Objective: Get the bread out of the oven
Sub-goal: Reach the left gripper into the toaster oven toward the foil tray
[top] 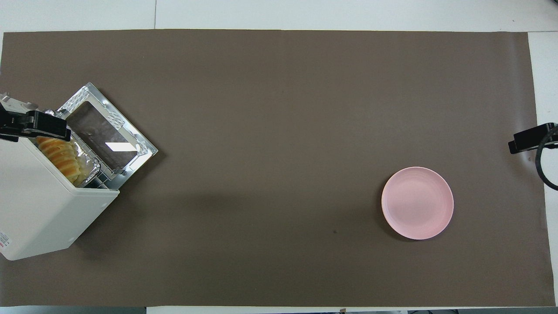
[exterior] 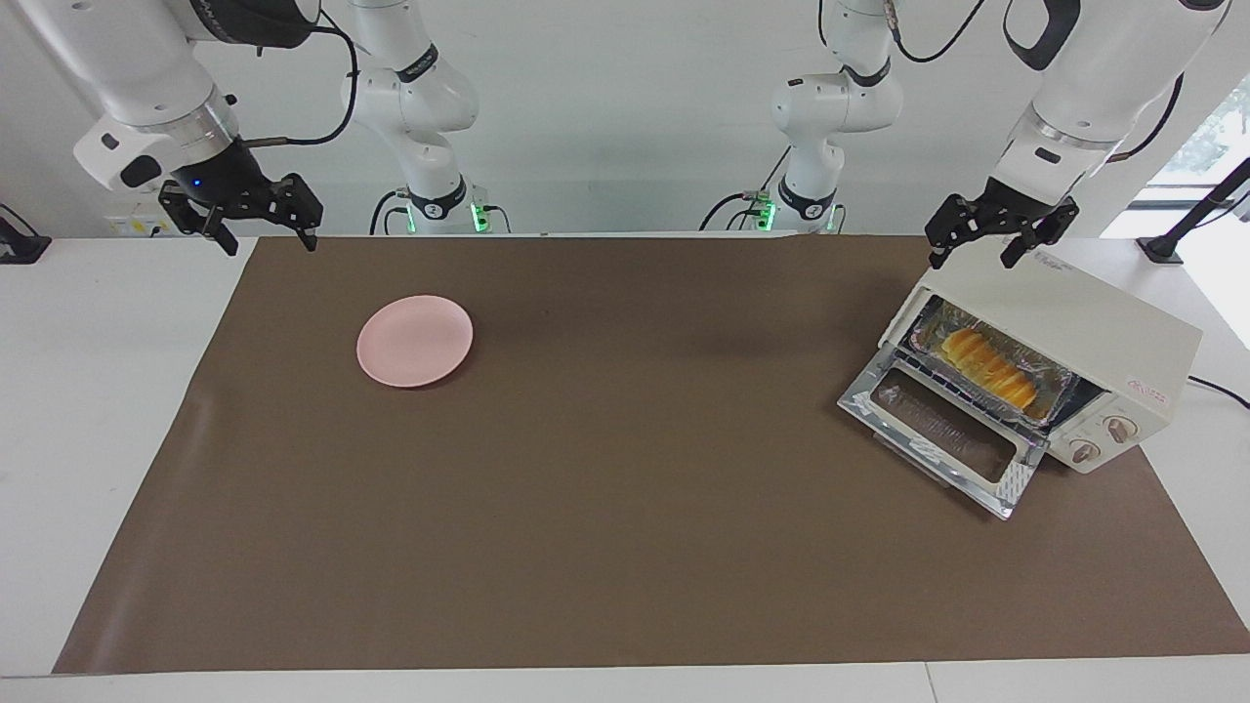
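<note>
The cream-white oven [exterior: 1094, 327] stands at the left arm's end of the table, its glass door [exterior: 942, 430] dropped open. The golden ridged bread [exterior: 988, 365] lies in a crinkled foil tray [exterior: 1060, 379] on the rack inside. In the overhead view the oven [top: 39, 205], its door [top: 107, 135] and part of the bread [top: 61, 158] show. My left gripper [exterior: 974, 256] is open and empty, up over the oven's open front; it also shows in the overhead view [top: 37, 125]. My right gripper [exterior: 270, 242] is open and empty, waiting over the mat's edge at the right arm's end.
A round pink plate [exterior: 415, 341] lies on the brown mat [exterior: 625, 508] toward the right arm's end; it also shows in the overhead view [top: 417, 203]. The oven's two knobs [exterior: 1104, 439] face away from the robots. A cable [exterior: 1221, 389] runs off from the oven.
</note>
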Tool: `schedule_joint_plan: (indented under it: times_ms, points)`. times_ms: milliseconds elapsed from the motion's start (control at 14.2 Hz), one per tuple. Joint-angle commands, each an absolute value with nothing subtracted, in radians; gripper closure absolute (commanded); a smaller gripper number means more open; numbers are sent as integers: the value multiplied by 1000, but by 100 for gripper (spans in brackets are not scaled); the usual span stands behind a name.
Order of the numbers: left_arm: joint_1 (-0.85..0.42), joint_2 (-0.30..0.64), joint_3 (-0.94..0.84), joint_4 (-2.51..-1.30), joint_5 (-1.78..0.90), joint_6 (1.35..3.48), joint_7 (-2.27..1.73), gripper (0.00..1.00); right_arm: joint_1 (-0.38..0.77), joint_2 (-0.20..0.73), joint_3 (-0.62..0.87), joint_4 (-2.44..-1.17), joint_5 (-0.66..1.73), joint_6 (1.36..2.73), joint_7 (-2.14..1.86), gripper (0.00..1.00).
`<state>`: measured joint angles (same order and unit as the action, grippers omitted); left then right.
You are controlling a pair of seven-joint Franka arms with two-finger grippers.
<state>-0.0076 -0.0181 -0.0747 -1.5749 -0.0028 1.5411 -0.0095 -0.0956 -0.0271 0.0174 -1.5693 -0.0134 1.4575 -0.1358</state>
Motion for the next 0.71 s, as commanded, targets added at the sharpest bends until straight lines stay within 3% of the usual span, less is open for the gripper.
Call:
schedule_joint_plan:
  times_ms: [0,636]
  points:
    - [3,-17,-77,-1572,-18,1563,-34,0,-100,-38,21,-1578,-17,1451,-121,0]
    - [23,-8,-75,-1569,-15,1605,-61,0,-100,-38,21,-1578,-17,1450,-121,0]
